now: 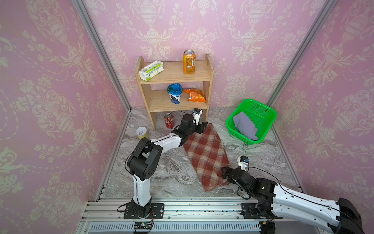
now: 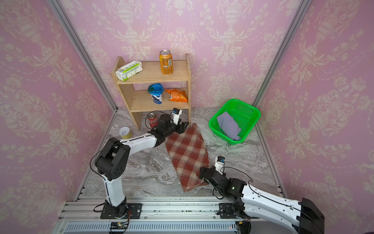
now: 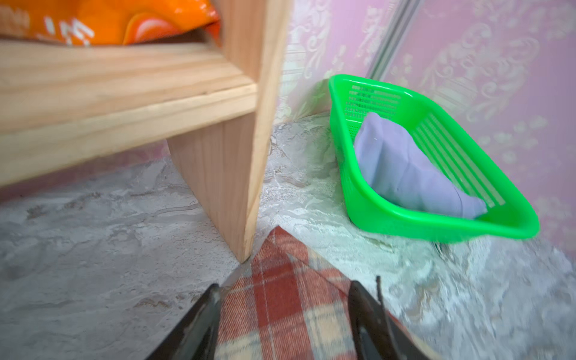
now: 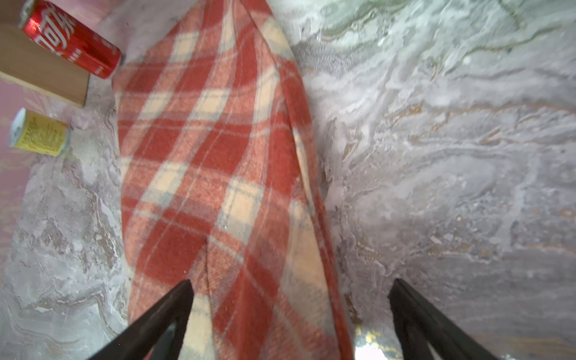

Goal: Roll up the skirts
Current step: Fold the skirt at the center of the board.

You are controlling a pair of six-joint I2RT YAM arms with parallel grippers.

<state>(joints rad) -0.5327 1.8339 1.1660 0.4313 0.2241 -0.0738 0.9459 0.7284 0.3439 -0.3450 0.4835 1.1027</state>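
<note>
The red-brown and cream plaid skirt (image 1: 206,156) (image 2: 188,154) lies flat on the marble table as a long folded strip, running from the shelf's foot toward the front. My left gripper (image 1: 203,127) (image 3: 284,288) is open, its jaws well above the strip's far corner (image 3: 280,311). My right gripper (image 1: 225,172) (image 4: 291,283) is open wide at the near end; one jaw is over the plaid cloth (image 4: 218,171), the other over bare table. The lavender-grey skirt (image 1: 243,125) (image 2: 228,125) (image 3: 405,168) lies bundled in the green basket.
The green basket (image 1: 272,119) (image 3: 343,149) stands at the back right by the wall. A wooden shelf (image 1: 174,77) (image 3: 124,93) with snacks and drinks is close behind the left gripper. A red can (image 1: 169,121) and a yellow can (image 1: 141,132) stand at its left.
</note>
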